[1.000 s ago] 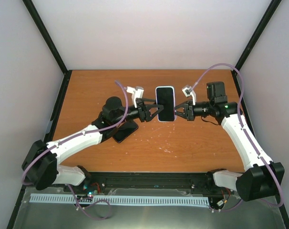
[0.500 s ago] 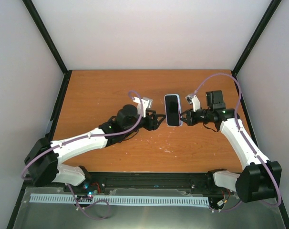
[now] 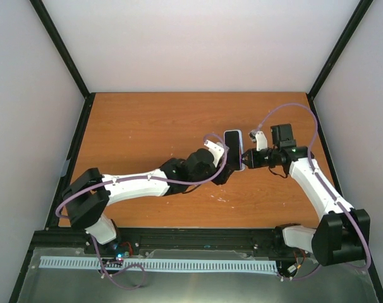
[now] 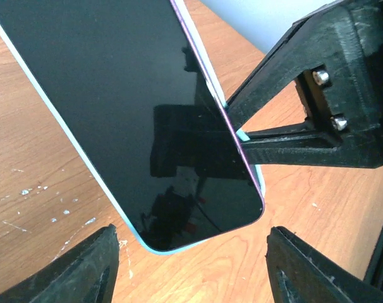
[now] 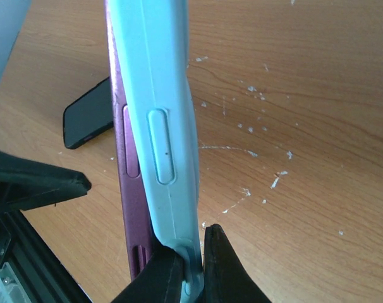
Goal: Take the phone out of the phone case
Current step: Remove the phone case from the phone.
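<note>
**Phone (image 4: 128, 107) in its phone case (image 5: 169, 107), held up by the right claw (image 5: 190, 268); the left claw (image 4: 191, 268) waits open just under its lower end.**

The right claw is closed on the light-blue rim of the phone case, near the lower end, and carries it above the table (image 3: 134, 120), to the right of the middle. The screen faces the left claw, whose jaws stand apart with nothing between them. The rounded lower corner hangs just above their gap. The long axis runs slanted across the left claw's view, not square to its fingers. We judge that the left arm is the free one and the near one. It should turn a little, then close on the phone at the long edge away from the right claw's pinch. The table edges are well apart from the phone. A dark flat object (image 5: 87, 120) lies on the wood behind.
</note>
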`<control>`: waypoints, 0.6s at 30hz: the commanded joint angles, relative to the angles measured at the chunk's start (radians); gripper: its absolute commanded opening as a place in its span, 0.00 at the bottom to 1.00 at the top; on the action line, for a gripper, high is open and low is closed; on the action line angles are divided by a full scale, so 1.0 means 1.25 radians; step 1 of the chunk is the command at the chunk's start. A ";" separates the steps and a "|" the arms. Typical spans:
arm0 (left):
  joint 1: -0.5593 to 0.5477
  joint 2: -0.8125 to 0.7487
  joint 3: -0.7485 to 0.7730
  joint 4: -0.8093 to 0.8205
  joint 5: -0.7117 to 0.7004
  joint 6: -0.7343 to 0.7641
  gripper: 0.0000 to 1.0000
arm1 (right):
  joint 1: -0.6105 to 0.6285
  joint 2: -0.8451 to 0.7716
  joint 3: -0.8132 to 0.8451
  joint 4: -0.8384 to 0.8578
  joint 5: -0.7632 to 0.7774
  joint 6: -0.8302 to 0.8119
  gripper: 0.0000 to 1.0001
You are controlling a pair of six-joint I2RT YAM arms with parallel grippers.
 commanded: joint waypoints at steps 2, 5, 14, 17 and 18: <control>-0.029 0.033 0.056 0.010 -0.021 0.053 0.65 | -0.003 0.037 -0.002 0.051 0.017 0.082 0.03; -0.034 0.032 0.060 0.002 -0.002 0.069 0.65 | -0.003 0.079 0.028 0.020 0.004 0.092 0.03; -0.051 0.064 0.083 -0.060 -0.125 0.140 0.74 | -0.004 0.120 0.016 0.024 0.016 0.138 0.03; -0.056 0.092 0.108 -0.073 -0.098 0.169 0.73 | -0.006 0.147 0.032 -0.010 0.027 0.146 0.03; -0.059 0.098 0.119 -0.081 -0.098 0.172 0.72 | -0.007 0.165 0.046 -0.036 0.015 0.135 0.03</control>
